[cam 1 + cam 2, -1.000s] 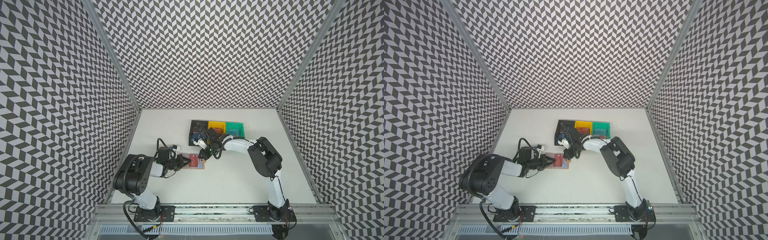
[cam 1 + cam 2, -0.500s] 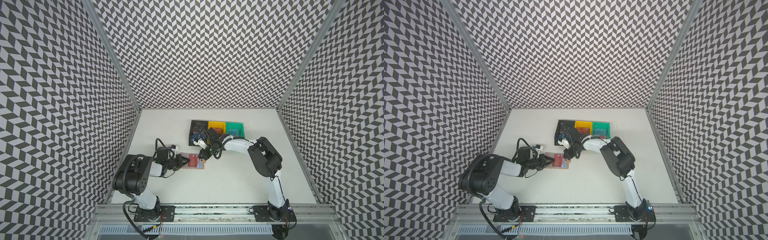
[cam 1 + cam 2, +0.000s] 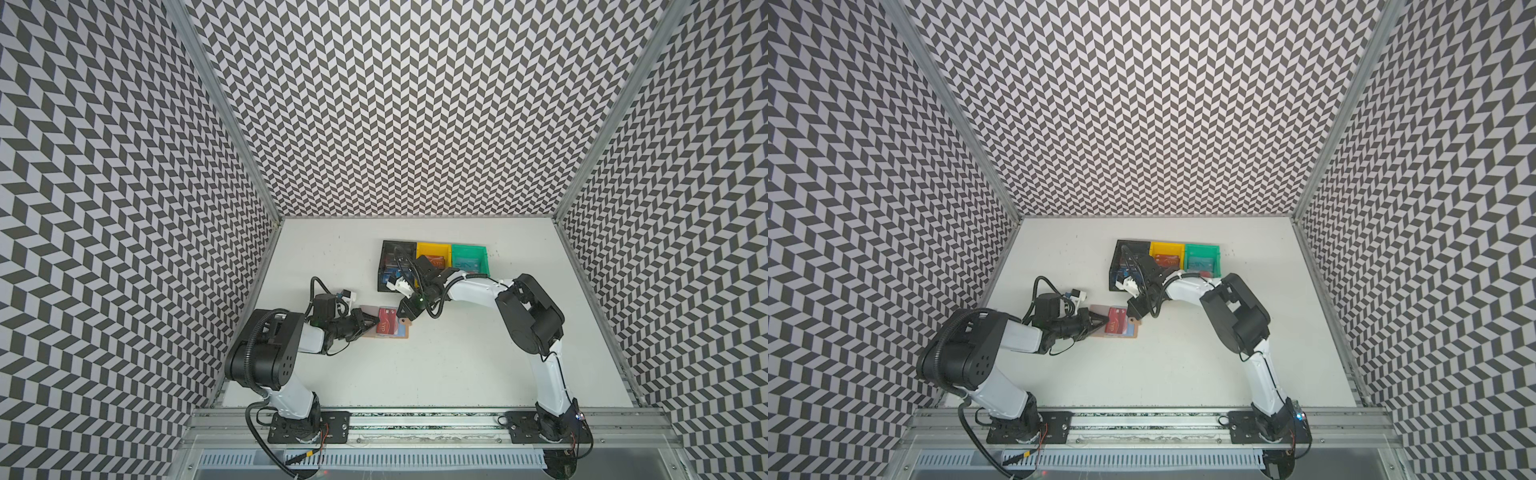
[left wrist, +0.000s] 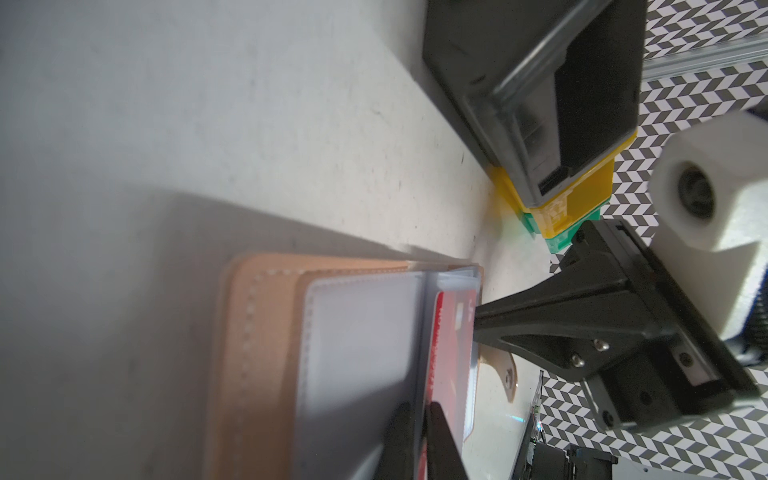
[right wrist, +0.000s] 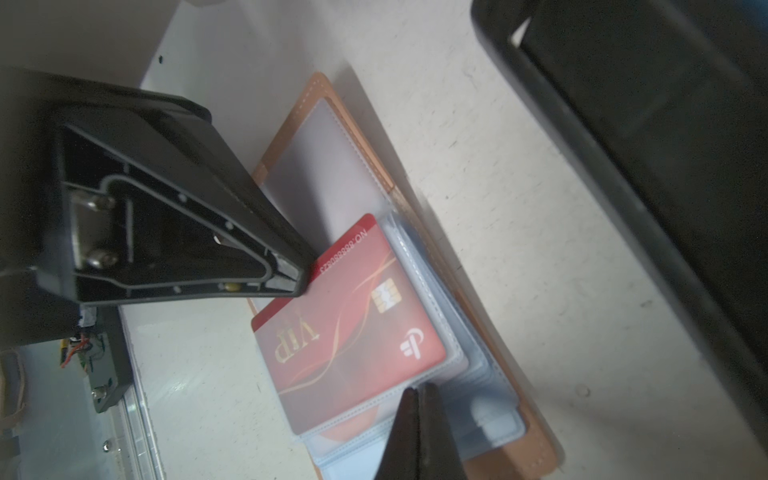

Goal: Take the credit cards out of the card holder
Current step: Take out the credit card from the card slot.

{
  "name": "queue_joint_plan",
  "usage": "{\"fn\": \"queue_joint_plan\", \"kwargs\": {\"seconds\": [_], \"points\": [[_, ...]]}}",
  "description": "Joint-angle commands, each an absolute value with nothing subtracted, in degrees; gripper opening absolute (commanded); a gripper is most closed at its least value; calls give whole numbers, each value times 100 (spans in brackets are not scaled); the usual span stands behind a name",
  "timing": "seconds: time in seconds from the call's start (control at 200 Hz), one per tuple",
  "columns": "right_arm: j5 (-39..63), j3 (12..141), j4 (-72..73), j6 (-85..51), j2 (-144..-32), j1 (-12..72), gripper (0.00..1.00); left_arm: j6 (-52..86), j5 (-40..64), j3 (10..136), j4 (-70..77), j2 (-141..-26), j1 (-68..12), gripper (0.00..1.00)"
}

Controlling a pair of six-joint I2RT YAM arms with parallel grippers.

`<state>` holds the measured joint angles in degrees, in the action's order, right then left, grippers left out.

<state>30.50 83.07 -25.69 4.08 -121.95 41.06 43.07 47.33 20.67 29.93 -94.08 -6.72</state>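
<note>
White table (image 3: 415, 374) carries the open card holder (image 4: 257, 353), where the left tool (image 4: 417, 419) pinches a red card (image 5: 349, 328) partly out of its clear sleeve; best draw it straight along the sleeve, slowly, while the right tool (image 5: 417, 399), pressed together, pins the pages.

Red card (image 5: 349, 320): gold "VIP" on the face. Edge no. starts "NO:", then mostly 8s, rest unreadable.
</note>
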Motion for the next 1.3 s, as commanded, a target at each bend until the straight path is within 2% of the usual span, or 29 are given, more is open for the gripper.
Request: {"fn": "queue_joint_plan", "kwargs": {"seconds": [0.0, 0.38, 0.546, 0.876, 1.297], "points": [[2984, 8158, -2846, 509, -12463, 4131, 0, 4219, 4661, 2004, 2970, -9501, -684, 9], [2996, 8153, -2855, 510, -12472, 4131, 0, 4305, 4699, 2002, 3131, -9571, -754, 6], [2997, 8149, -2845, 509, -12463, 4131, 0, 4333, 4706, 1993, 3211, -9625, -779, 0], [2971, 8130, -2850, 517, -12454, 4131, 0, 4283, 4597, 1948, 3102, -9610, -716, 0], [2962, 8130, -2869, 525, -12437, 4122, 0, 4206, 4358, 1820, 2579, -8874, -369, 0]]}}
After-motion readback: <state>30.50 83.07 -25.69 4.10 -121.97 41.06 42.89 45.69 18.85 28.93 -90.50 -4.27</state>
